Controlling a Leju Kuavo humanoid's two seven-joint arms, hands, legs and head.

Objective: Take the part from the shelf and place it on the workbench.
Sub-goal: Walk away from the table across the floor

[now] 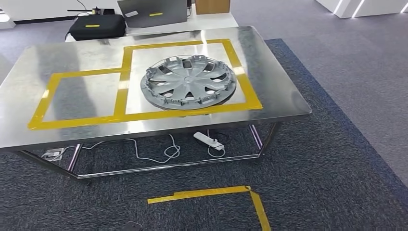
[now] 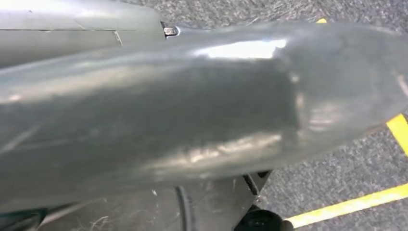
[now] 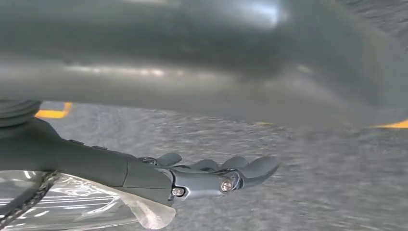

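A grey carpeted floor [image 1: 337, 159] runs under a shiny metal surface [image 1: 29, 82] marked with yellow tape [image 1: 77, 120] into two rectangles, a smaller one on the left and a larger one on the right. At the far left a black case [image 1: 96, 26] sits on another table, with a grey laptop [image 1: 151, 12] beside it. Below the surface, white cables trail toward a power strip [image 1: 209, 140], and more yellow floor tape [image 1: 211, 193] forms a corner on the near carpet. The part, a silver wheel cover [image 1: 188, 82], lies flat inside the right-hand rectangle, its near edge close to the tape line. The left hand is hidden behind a blurred silver arm cover in its wrist view, so I cannot tell its state. The right hand [image 3: 216, 175] hangs over the carpet with fingers loosely extended, holding nothing. The placement looks done, as far as I can judge. What could go wrong from here is mostly a bump: the robot stands close, and an arm swing or a step against the surface's near edge could slide the cover across the tape; the loose cables underneath could also catch a foot.
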